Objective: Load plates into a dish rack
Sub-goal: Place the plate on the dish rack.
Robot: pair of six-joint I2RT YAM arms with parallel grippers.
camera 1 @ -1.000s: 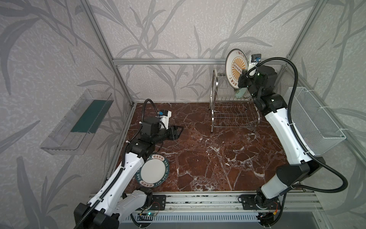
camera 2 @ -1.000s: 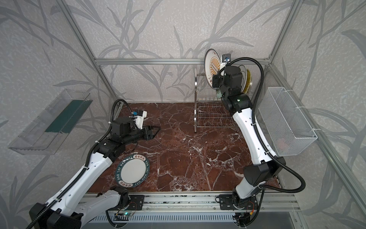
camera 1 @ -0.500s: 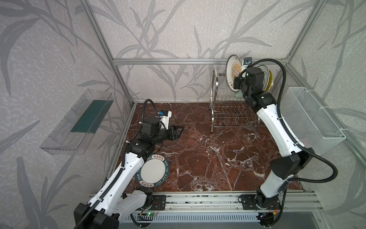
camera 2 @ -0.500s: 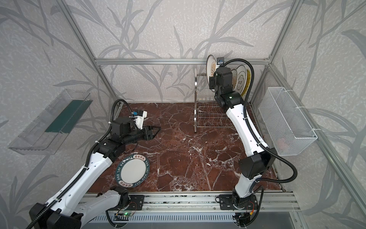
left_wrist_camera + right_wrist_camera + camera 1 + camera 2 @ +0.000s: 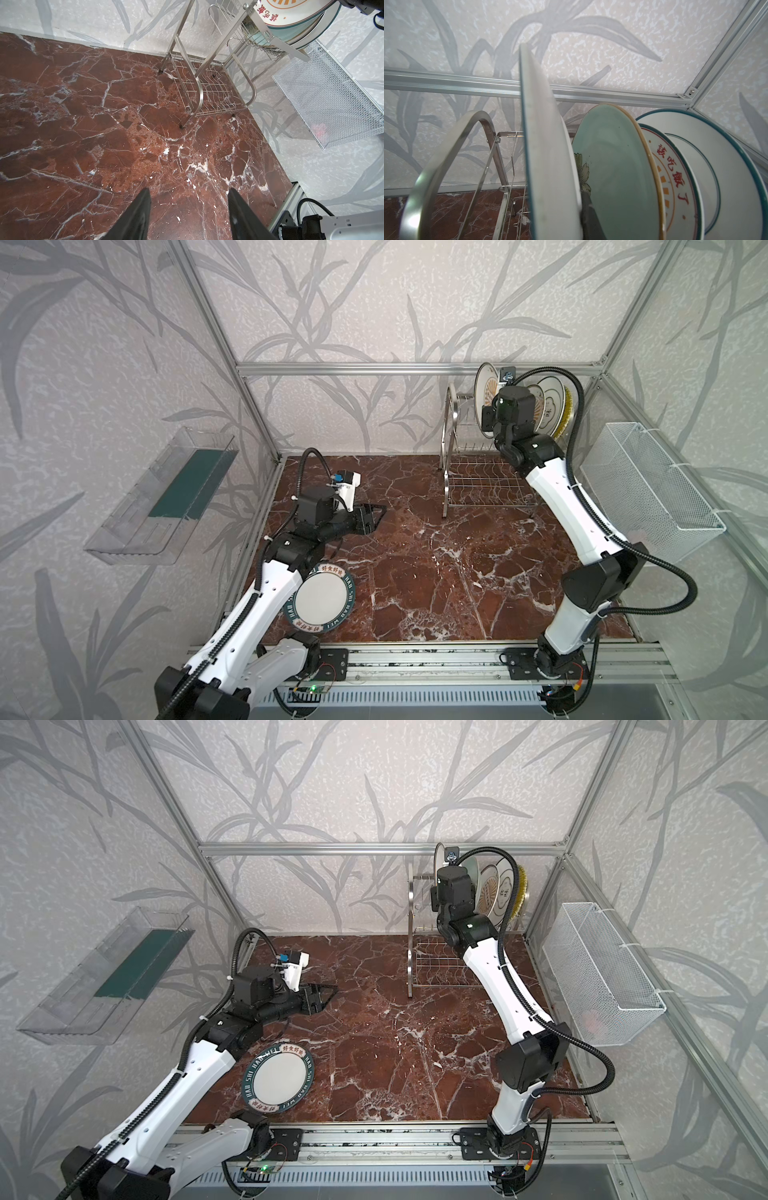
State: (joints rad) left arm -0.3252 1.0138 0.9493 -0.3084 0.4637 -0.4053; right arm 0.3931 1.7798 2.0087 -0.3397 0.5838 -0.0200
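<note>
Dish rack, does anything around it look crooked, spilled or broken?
Nothing looks spilled or broken. The sunburst plate sits higher than the racked plates on the dish rack only because the right gripper holds it upright, apparently not yet slotted. One teal-lettered plate lies flat on the table beside the left arm.

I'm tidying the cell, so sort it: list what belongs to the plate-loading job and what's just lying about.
Job: dish rack; held sunburst plate; racked pale green plate, second sunburst plate, cloud-outline plate, yellow plate; teal-lettered plate, not yet racked.
Lying about: clear plastic tray; white mesh basket.
</note>
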